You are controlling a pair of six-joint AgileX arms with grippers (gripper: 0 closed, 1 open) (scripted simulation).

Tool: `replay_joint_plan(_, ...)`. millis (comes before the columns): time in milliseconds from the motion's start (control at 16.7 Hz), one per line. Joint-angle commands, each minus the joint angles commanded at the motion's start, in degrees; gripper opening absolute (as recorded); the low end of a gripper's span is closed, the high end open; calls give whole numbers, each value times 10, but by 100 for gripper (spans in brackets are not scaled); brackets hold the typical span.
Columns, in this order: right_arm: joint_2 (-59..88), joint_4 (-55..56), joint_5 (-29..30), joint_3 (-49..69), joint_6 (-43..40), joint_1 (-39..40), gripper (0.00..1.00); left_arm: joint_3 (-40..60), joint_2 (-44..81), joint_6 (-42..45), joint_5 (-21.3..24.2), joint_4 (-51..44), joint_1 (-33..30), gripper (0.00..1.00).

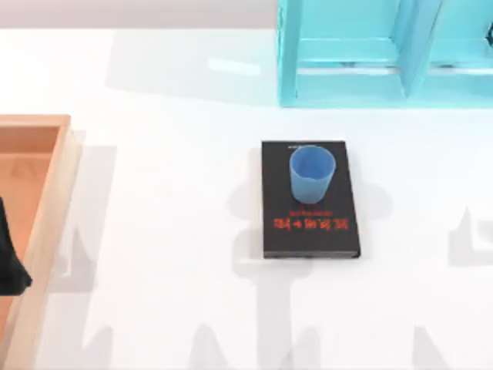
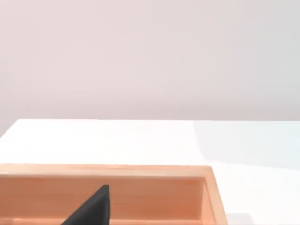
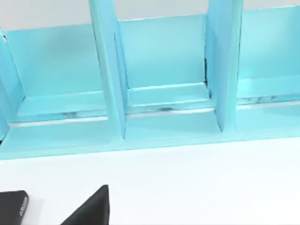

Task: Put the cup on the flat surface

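The light-blue cup (image 1: 311,173) stands upright on the far half of the black book (image 1: 310,231) with red lettering, near the table's middle. The flat surface, the glossy white tabletop (image 1: 177,231), spreads all around the book. My left gripper (image 1: 9,266) is a dark shape at the left edge, over the orange tray, far from the cup; a black part of it (image 2: 91,208) shows in the left wrist view. A black part of my right gripper (image 3: 91,208) shows in the right wrist view, facing the cyan shelf, with a book corner (image 3: 14,204) beside it.
An orange wooden tray (image 1: 46,223) lies along the left edge; its rim (image 2: 117,171) shows in the left wrist view. A cyan shelf unit (image 1: 385,54) with open compartments (image 3: 164,61) stands at the back right. White tabletop lies left, right and in front of the book.
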Motion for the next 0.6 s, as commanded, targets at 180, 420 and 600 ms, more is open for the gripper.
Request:
replay_joint_plan(180, 141, -101, 3, 156, 29, 11, 100, 0, 0, 0, 0, 0, 0, 100)
replay_joint_plan(420, 345, -248, 9, 375, 77, 38, 100, 0, 0, 0, 0, 0, 0, 100)
replay_joint_plan(600, 504, -357, 14, 546, 119, 65, 100, 0, 0, 0, 0, 0, 0, 100)
